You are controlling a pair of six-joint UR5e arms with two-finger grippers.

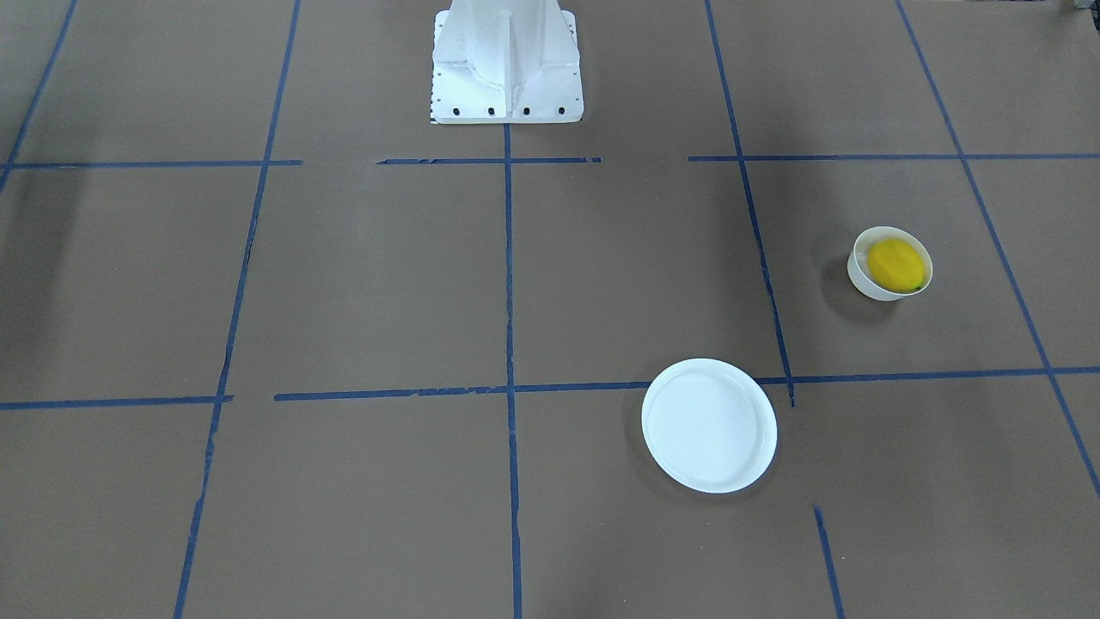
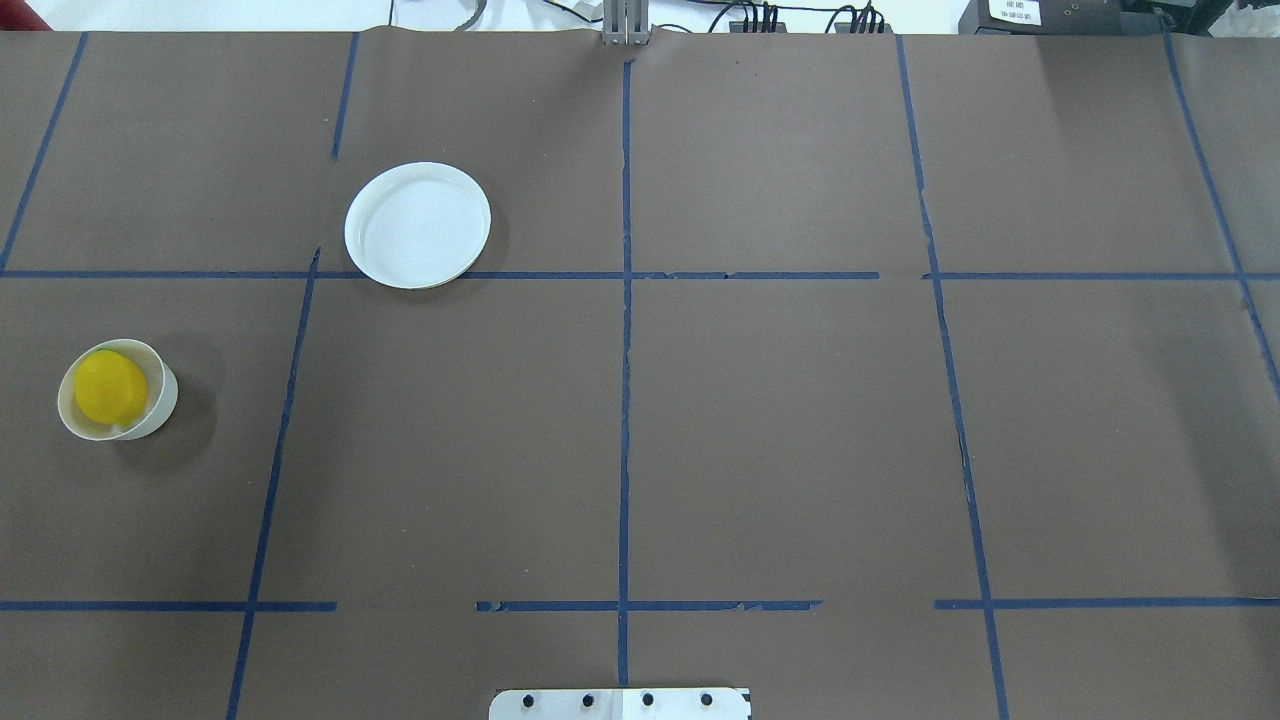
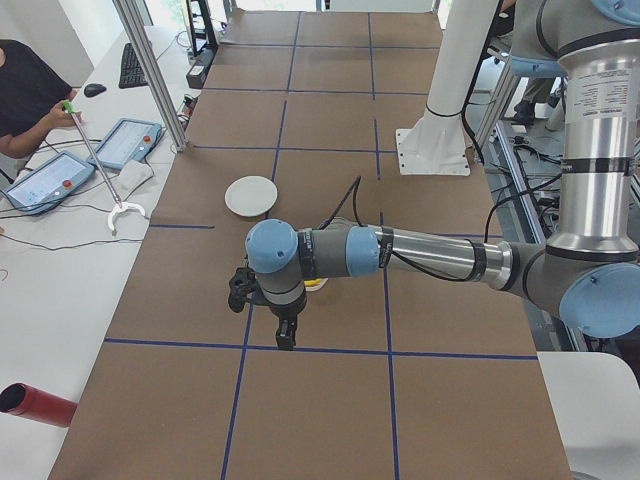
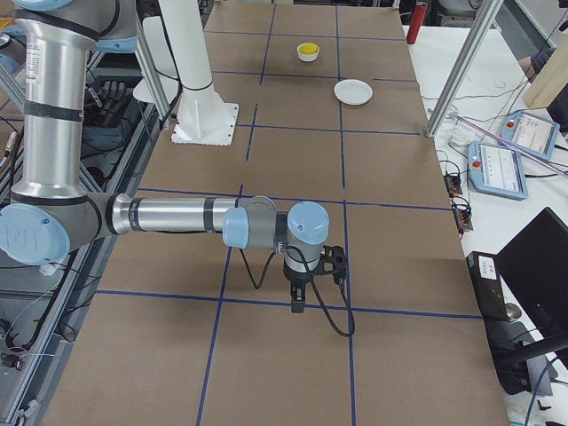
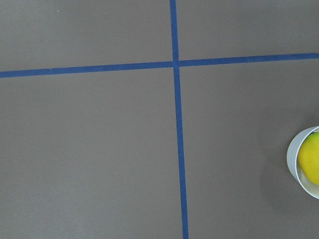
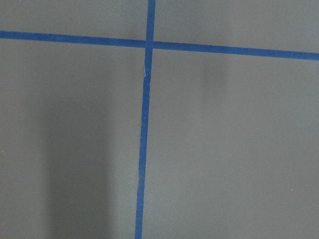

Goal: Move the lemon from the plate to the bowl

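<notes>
Bowl (image 5: 293,162) and lemon (image 5: 310,159) partly beyond the left wrist view's right edge.

The lemon (image 2: 110,386) is being contained by the bowl (image 2: 166,396), middle left of the overhead view; the plate (image 2: 417,225) is being recorded apart, upper left.

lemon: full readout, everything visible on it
The lemon is a smooth, bright yellow oval with a small dark green tip at one end. It lies on its side inside the small deep white bowl and fills most of the opening. Only the bowl touches it. The white plate sits apart with nothing on it.
</notes>
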